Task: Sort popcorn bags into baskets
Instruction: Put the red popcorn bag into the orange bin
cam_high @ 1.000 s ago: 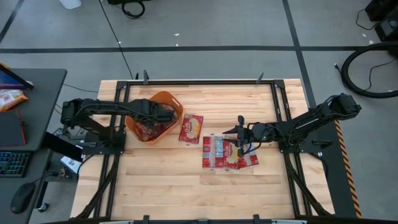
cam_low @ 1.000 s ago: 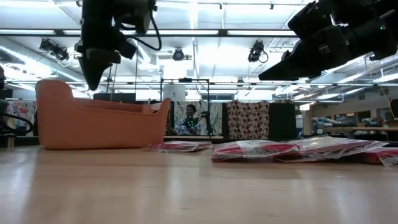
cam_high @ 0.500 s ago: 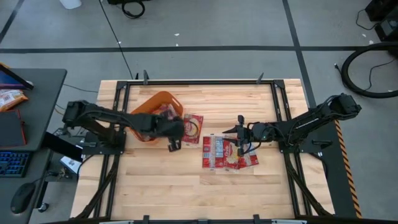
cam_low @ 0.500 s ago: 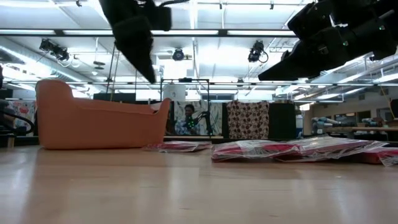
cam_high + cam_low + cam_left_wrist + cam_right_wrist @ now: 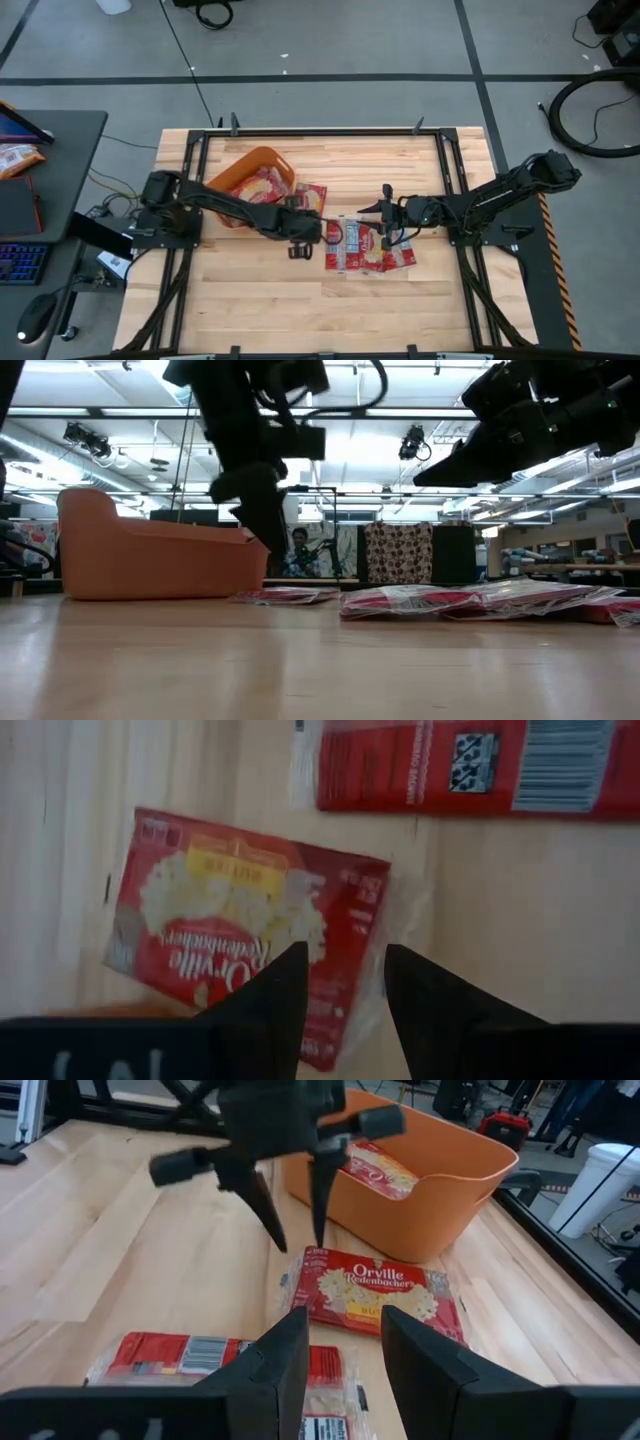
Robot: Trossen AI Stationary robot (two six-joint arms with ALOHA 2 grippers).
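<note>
Nearest us, our left gripper (image 5: 338, 982) hangs open and empty over a lone flat red popcorn bag (image 5: 245, 925) lying just beside the orange plastic basket (image 5: 430, 1175). The bag looks light, floppy and slick, so we would pinch a short edge. Farther off, our right gripper (image 5: 335, 1342) waits open above the clustered bags (image 5: 368, 247).

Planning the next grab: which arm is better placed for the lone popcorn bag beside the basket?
Left. Its open left gripper hangs beside that lone popcorn bag; the right gripper waits over the pile.
</note>
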